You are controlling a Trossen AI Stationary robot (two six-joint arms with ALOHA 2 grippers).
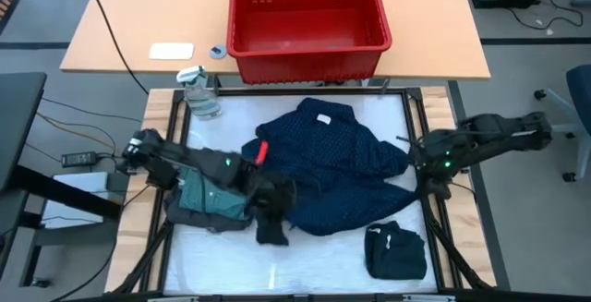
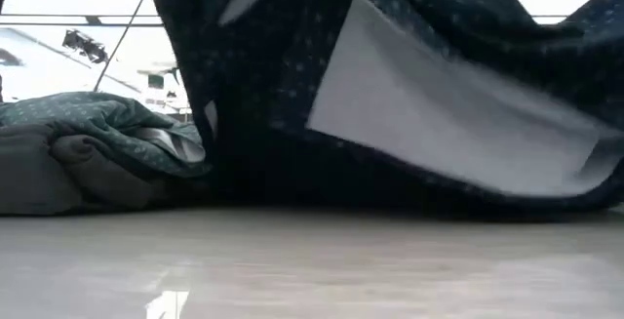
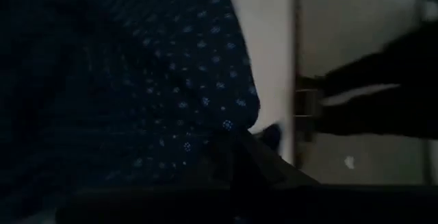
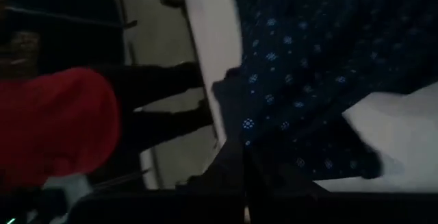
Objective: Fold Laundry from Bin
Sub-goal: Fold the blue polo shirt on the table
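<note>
I see the navy dotted shirt (image 1: 328, 159) spread over the middle of the white-covered bench (image 1: 305, 265), its collar toward the empty red bin (image 1: 307, 20), which stands on the wooden table beyond. My left gripper (image 1: 270, 191) is clamped on the shirt's left edge, and my right gripper (image 1: 417, 162) is pinched shut on its right edge — both wrist views show dotted fabric right at the fingers. Under the left arm lies a teal-green dotted piece (image 1: 208, 194) on a dark grey one (image 1: 199, 217). A folded dark garment (image 1: 395, 251) sits near the bench's front right. A spray bottle (image 1: 199, 94) stands at the back left corner.
</note>
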